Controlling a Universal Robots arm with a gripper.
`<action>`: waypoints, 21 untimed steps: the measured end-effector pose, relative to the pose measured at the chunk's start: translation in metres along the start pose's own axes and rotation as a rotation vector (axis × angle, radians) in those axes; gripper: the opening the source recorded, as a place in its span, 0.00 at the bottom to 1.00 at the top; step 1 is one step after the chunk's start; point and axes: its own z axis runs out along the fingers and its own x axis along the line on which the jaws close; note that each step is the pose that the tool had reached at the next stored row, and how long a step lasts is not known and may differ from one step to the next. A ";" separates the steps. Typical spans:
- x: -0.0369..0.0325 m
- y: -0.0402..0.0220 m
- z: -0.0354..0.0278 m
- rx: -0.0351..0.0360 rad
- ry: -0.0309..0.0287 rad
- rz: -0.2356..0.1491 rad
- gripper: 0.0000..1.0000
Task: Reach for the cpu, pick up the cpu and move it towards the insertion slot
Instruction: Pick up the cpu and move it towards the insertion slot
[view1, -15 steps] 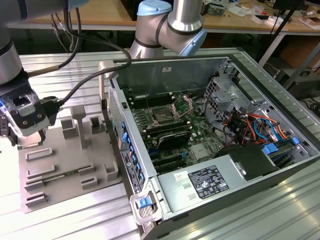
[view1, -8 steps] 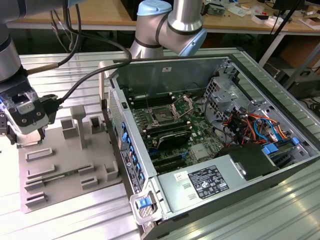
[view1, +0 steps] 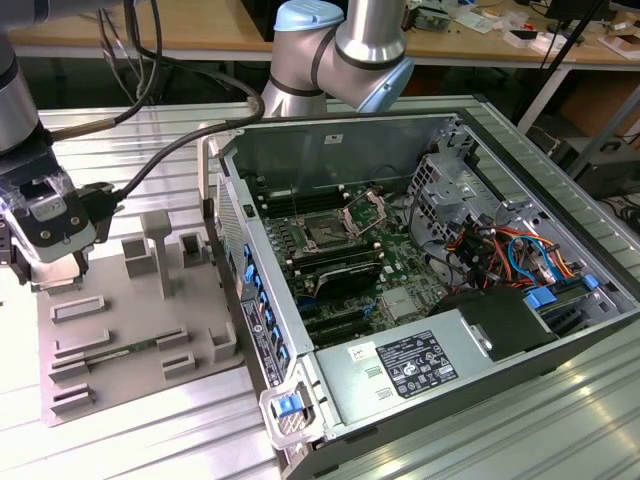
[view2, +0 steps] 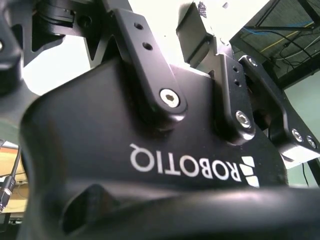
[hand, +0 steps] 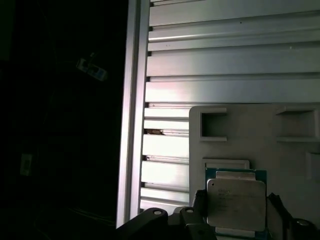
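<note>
In the first wrist view the cpu (hand: 236, 202), a small square chip with a pale silvery top on a green base, lies in a nest of the grey tray (hand: 295, 165). My gripper (hand: 237, 207) hangs just above it, open. One dark finger (hand: 199, 207) stands on each side of the chip, and a gap shows at the other finger. In the exterior view the gripper (view1: 55, 268) hovers over the tray's far corner, at that view's left. The insertion slot (view1: 325, 236), a dark square socket with its metal frame (view1: 365, 212) raised, sits on the green board inside the open computer case.
The grey tray (view1: 140, 340) carries raised rectangular frames and an upright post (view1: 160, 250). The case wall (view1: 235, 250) stands between tray and board. A power supply (view1: 415, 365), cables (view1: 500, 250) and memory slots (view1: 340, 275) crowd the case. The table is ribbed aluminium, with a dark drop beyond its edge (hand: 132, 125).
</note>
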 end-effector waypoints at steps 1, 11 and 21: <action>0.0000 0.0001 -0.0006 -0.0002 0.0001 0.000 0.54; -0.0001 0.0006 -0.0100 -0.0037 -0.0001 0.000 0.54; -0.0001 0.0010 -0.0170 -0.0061 -0.0002 0.000 0.54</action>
